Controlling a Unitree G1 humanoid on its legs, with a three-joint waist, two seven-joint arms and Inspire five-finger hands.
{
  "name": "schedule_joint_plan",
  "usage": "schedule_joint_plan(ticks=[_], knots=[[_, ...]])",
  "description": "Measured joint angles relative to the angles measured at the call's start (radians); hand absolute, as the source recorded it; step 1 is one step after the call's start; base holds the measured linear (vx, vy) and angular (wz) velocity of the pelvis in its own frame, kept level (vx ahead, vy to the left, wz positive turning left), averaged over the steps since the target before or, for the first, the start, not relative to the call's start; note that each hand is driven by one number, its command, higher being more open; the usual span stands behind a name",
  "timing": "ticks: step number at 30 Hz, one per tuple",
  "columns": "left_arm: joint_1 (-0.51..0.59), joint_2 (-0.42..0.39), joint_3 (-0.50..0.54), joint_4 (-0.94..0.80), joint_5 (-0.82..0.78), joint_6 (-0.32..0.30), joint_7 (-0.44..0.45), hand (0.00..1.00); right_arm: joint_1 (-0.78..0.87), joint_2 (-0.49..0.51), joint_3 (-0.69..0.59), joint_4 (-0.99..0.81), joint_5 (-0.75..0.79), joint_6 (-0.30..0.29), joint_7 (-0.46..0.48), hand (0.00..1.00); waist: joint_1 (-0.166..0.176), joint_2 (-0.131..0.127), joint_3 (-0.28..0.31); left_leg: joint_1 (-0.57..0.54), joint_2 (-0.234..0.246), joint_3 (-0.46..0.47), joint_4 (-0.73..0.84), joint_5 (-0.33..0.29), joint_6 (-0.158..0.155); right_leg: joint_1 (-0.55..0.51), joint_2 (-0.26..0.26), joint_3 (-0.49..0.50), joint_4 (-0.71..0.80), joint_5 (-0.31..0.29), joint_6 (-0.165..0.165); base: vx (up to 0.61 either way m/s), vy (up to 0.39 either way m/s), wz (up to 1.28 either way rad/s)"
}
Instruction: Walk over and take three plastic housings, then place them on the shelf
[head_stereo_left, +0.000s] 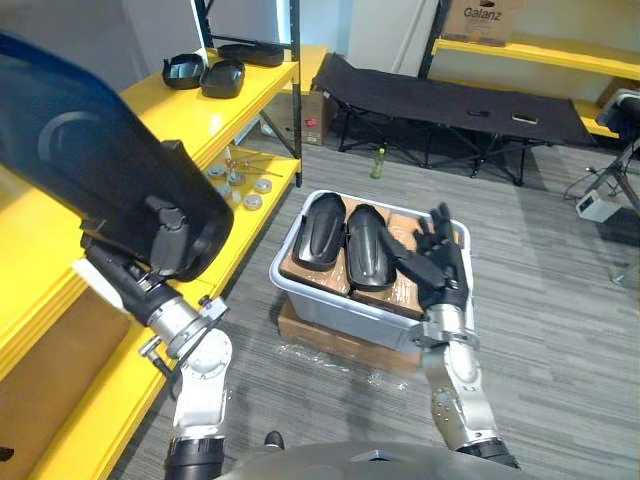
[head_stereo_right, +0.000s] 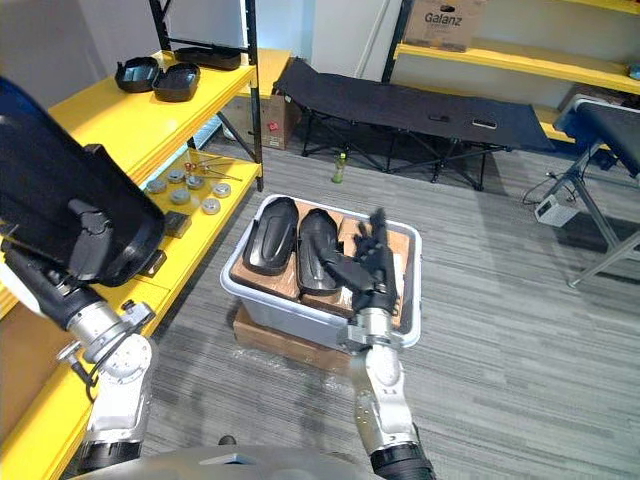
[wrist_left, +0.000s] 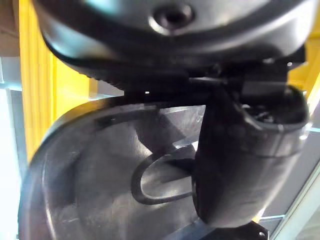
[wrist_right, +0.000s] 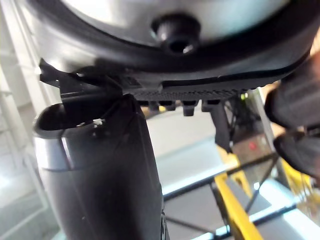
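Black plastic, the housing (head_stereo_left: 70, 140) was lifted high and close in the left hand (head_stereo_left: 165, 235), clamped at its lower edge. In the left wrist view the thumb (wrist_left: 240, 165) lay curled across the hollow inner face, while the fingers were hidden behind the shell. That grip looked suited to carrying so broad a piece edge-on, and to bringing it level with the yellow shelf (head_stereo_left: 255, 95) just beyond those fingers. On the shelf, farther past the fingertips, shelved housings (head_stereo_left: 222, 76) already lay in a group. The right hand (head_stereo_left: 437, 262) was open above the grey tub (head_stereo_left: 330, 295), its fingers (head_stereo_left: 443, 232) straight and spread and closed on nothing. Just beside the thumb lay the nearer housing (head_stereo_left: 367, 245), with the farther housing (head_stereo_left: 322, 230) touching it on the side away from the fingers. Both rested hollow side up on brown board inside the tub, probably stacked that way so a hand could close over the rim. Whether the thumb actually touched the nearer housing could not be told. By this reading, one housing was in hand and a second pick was being lined up.
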Motion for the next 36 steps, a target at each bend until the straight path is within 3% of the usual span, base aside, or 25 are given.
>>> schedule_joint_plan(ticks=[8,12,16,21,23,26,31,34,36], knots=[[0.074,0.000,0.001,-0.041,-0.037,-0.019,-0.148,0.00,0.021,-0.017,-0.047,0.028,-0.003,0.000,0.005,1.00,-0.019,0.009,0.005,-0.001,0.003,0.003,0.000,-0.005,-0.004,0.000,0.004,0.003,-0.008,0.000,0.000,0.00,0.000,0.00],[0.117,-0.001,0.012,-0.131,-0.041,-0.019,-0.157,0.00,0.019,-0.013,-0.040,0.027,0.042,0.001,0.048,1.00,-0.005,0.014,0.005,-0.008,0.003,-0.008,0.002,-0.006,-0.004,0.001,0.006,-0.004,-0.017,0.000,0.000,0.01,-0.002,0.04],[0.131,-0.012,0.044,-0.226,-0.040,-0.024,-0.242,0.00,-0.016,-0.005,-0.004,0.027,0.075,0.027,0.069,1.00,0.038,0.026,0.006,-0.041,-0.006,-0.083,0.004,0.003,-0.001,0.009,0.006,-0.074,-0.019,0.000,0.001,0.02,-0.018,0.52],[0.229,-0.012,0.088,-0.330,-0.048,-0.029,-0.376,0.00,-0.131,-0.009,0.157,0.053,0.031,0.046,0.114,1.00,0.129,0.029,0.009,-0.045,-0.022,-0.193,0.004,0.013,-0.001,0.069,0.007,-0.180,-0.019,-0.013,0.007,0.01,-0.017,0.63],[0.269,-0.017,0.132,-0.336,-0.102,-0.065,-0.425,0.00,-0.182,-0.009,0.209,0.062,-0.020,0.046,0.134,1.00,0.177,0.029,0.010,-0.053,-0.034,-0.225,0.004,0.020,0.001,0.083,0.003,-0.217,-0.017,-0.023,0.011,0.00,0.000,0.60],[0.307,-0.039,0.175,-0.344,-0.176,-0.092,-0.457,0.00,-0.231,-0.013,0.225,0.069,-0.025,0.046,0.159,1.00,0.205,0.023,0.014,-0.052,-0.044,-0.248,0.005,0.020,0.000,0.089,-0.005,-0.227,-0.006,-0.035,0.010,-0.01,0.026,0.31],[0.323,-0.043,0.198,-0.373,-0.298,-0.126,-0.510,0.00,-0.271,-0.030,0.224,0.066,-0.021,0.056,0.170,1.00,0.211,-0.002,0.033,-0.062,-0.047,-0.247,0.034,0.008,0.005,0.086,-0.019,-0.223,0.037,-0.066,0.000,-0.01,0.011,0.02],[0.307,-0.033,0.183,-0.372,-0.296,-0.126,-0.549,0.00,-0.268,-0.041,0.224,0.058,-0.021,0.097,0.177,1.00,0.187,-0.009,0.039,-0.134,-0.047,-0.211,0.129,-0.039,0.019,0.086,-0.020,-0.262,0.044,-0.078,0.008,-0.07,0.035,0.24],[0.277,-0.024,0.161,-0.372,-0.293,-0.126,-0.581,0.00,-0.260,-0.062,0.223,0.052,-0.021,0.106,0.180,1.00,0.162,-0.008,0.040,-0.161,-0.022,-0.137,0.135,-0.028,0.025,0.086,-0.019,-0.304,0.052,-0.085,0.010,-0.07,0.022,0.73]])
